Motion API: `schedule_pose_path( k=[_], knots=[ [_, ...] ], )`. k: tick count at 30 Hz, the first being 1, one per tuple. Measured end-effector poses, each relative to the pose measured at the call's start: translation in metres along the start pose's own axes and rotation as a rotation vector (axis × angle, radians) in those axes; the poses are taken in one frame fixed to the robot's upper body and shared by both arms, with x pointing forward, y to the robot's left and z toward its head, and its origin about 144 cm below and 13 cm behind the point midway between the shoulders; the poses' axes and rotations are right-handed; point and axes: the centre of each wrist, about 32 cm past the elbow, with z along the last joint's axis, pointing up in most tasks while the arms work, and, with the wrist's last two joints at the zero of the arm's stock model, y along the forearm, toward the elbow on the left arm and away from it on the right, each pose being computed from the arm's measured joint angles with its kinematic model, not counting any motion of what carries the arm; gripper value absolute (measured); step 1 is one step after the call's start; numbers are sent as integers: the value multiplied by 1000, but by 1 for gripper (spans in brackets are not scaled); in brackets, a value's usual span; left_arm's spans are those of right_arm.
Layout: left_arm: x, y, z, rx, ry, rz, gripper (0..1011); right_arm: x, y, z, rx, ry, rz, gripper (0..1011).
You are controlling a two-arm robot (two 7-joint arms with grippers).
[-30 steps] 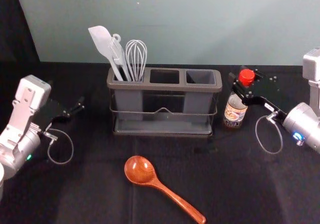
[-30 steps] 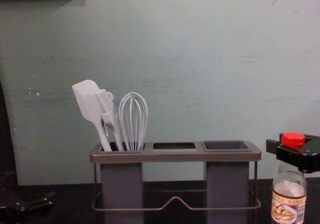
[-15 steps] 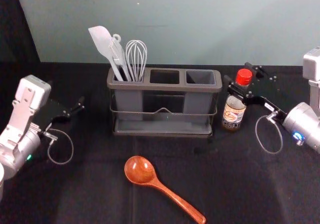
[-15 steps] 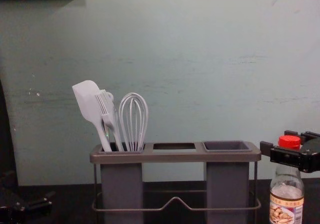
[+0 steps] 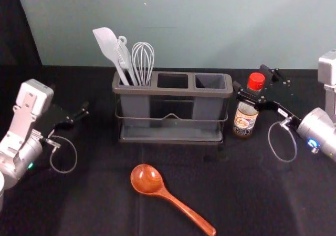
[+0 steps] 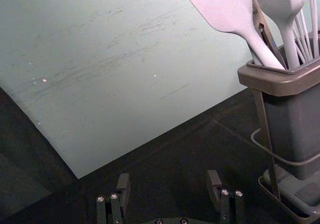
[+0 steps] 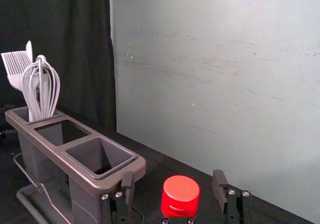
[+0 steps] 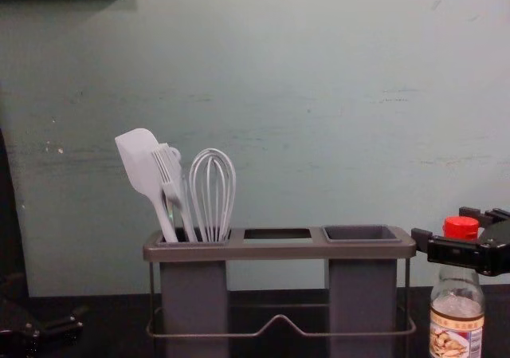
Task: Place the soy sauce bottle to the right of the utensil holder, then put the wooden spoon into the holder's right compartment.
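Soy sauce bottle (image 5: pixel 244 121) is standing upright in head view, just right of utensil holder (image 5: pixel 173 91), right hand (image 5: pixel 250 77) gaping around its top. Wooden spoon (image 5: pixel 147 180) is lying in front; left hand (image 5: pixel 70 99) is idling leftward. Left wrist view: it is spreading wide. Right wrist view: room is flanking the red cap (image 7: pixel 181 193). Chest view: a fingertip (image 8: pixel 420 240) is bordering the holder's edge.

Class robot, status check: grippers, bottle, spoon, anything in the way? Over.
Right gripper open around bottle; bottle upright, right of holder. Left gripper open, at left. Spoon on table. Utensils in left compartment, out of the way.
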Motion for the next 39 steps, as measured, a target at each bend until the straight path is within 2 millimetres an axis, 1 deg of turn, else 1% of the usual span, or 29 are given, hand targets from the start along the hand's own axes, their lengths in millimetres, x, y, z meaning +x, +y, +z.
schedule_pose_path(
  k=[10,13,20,26,29,32,36,39],
  knots=[
    [0,0,0,0,0,0,1005,0,-3,1,2,-3,-2,1004],
    [0,0,0,0,0,0,1005,0,-8,4,10,-7,-6,1004],
    [0,0,0,0,0,0,1005,-1,-26,16,36,-13,-9,1004],
    [0,0,0,0,0,0,1005,-6,-51,36,69,-26,13,1004],
    [0,0,0,0,0,0,1005,-9,-59,45,71,-35,37,1004],
    [0,0,0,0,0,0,1005,-17,-71,57,62,-47,89,1004],
    [0,0,0,0,0,0,1005,-24,-79,67,38,-57,149,1004],
    [0,0,0,0,0,0,1005,-38,-82,77,1,-70,241,1004]
  ],
)
